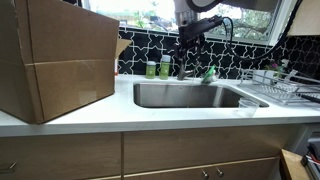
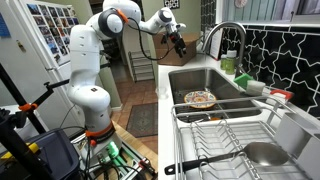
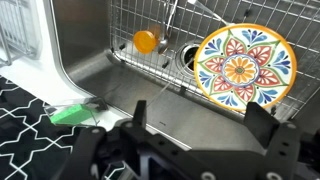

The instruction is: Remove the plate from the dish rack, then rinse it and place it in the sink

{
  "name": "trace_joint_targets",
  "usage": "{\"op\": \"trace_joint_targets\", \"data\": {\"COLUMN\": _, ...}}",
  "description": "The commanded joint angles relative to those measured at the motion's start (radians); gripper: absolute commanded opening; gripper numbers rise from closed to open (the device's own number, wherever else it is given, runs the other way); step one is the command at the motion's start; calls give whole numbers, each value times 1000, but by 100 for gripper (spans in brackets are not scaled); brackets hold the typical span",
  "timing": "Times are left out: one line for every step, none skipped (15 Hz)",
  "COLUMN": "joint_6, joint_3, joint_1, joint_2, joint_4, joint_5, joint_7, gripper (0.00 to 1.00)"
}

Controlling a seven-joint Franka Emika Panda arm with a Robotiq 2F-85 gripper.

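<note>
My gripper (image 3: 200, 118) is open and empty. It hangs high above the sink (image 1: 190, 96) near the faucet in both exterior views (image 1: 190, 27) (image 2: 178, 42). The wrist view looks down into the sink (image 3: 110, 85), where a round plate with a colourful pattern (image 3: 245, 65) lies on a wire grid. That plate also shows in an exterior view (image 2: 200, 98). The wire dish rack (image 1: 272, 88) (image 2: 230, 135) stands on the counter beside the sink. No plain pale plate shows clearly; a grey round item (image 2: 265, 153) lies in the rack.
A large cardboard box (image 1: 55, 55) stands on the counter. Green bottles (image 1: 158, 68) stand behind the sink. The arched faucet (image 2: 225, 35) rises at the back rim. A short orange cylinder (image 3: 146, 41) lies by the drain (image 3: 188, 57). A green sponge (image 3: 70, 113) sits on the rim.
</note>
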Motion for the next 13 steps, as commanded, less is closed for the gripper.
{"op": "trace_joint_targets", "data": {"joint_6": 36, "joint_3": 12, "joint_1": -3, "joint_2": -105, "joint_4": -117, "joint_5": -52, "joint_7": 95, "gripper": 100}}
{"op": "trace_joint_targets", "data": {"joint_6": 65, "joint_3": 16, "joint_1": -7, "joint_2": -124, "joint_4": -137, "joint_5": -64, "joint_7": 107, "gripper": 100}}
{"op": "trace_joint_targets", "data": {"joint_6": 87, "joint_3": 20, "joint_1": -11, "joint_2": -140, "joint_4": -151, "joint_5": -71, "joint_7": 119, "gripper": 100}}
{"op": "trace_joint_targets", "data": {"joint_6": 108, "joint_3": 24, "joint_1": -14, "joint_2": -155, "joint_4": -164, "joint_5": -76, "joint_7": 132, "gripper": 100}}
{"op": "trace_joint_targets", "data": {"joint_6": 130, "joint_3": 26, "joint_1": -16, "joint_2": -171, "joint_4": -182, "joint_5": -85, "joint_7": 146, "gripper": 100}}
{"op": "trace_joint_targets", "data": {"joint_6": 151, "joint_3": 29, "joint_1": -18, "joint_2": -187, "joint_4": -199, "joint_5": -96, "joint_7": 161, "gripper": 100}}
{"op": "trace_joint_targets", "data": {"joint_6": 166, "joint_3": 33, "joint_1": -19, "joint_2": -202, "joint_4": -215, "joint_5": -108, "joint_7": 168, "gripper": 100}}
{"op": "trace_joint_targets", "data": {"joint_6": 111, "joint_3": 38, "joint_1": -27, "joint_2": -138, "joint_4": -123, "joint_5": -78, "joint_7": 128, "gripper": 100}}
{"op": "trace_joint_targets", "data": {"joint_6": 124, "joint_3": 41, "joint_1": -29, "joint_2": -152, "joint_4": -138, "joint_5": -85, "joint_7": 136, "gripper": 100}}
{"op": "trace_joint_targets", "data": {"joint_6": 127, "joint_3": 44, "joint_1": -30, "joint_2": -162, "joint_4": -150, "joint_5": -89, "joint_7": 139, "gripper": 100}}
{"op": "trace_joint_targets", "data": {"joint_6": 128, "joint_3": 46, "joint_1": -30, "joint_2": -168, "joint_4": -156, "joint_5": -90, "joint_7": 141, "gripper": 100}}
{"op": "trace_joint_targets", "data": {"joint_6": 129, "joint_3": 47, "joint_1": -31, "joint_2": -171, "joint_4": -160, "joint_5": -91, "joint_7": 142, "gripper": 100}}
{"op": "trace_joint_targets", "data": {"joint_6": 131, "joint_3": 48, "joint_1": -31, "joint_2": -173, "joint_4": -164, "joint_5": -92, "joint_7": 143, "gripper": 100}}
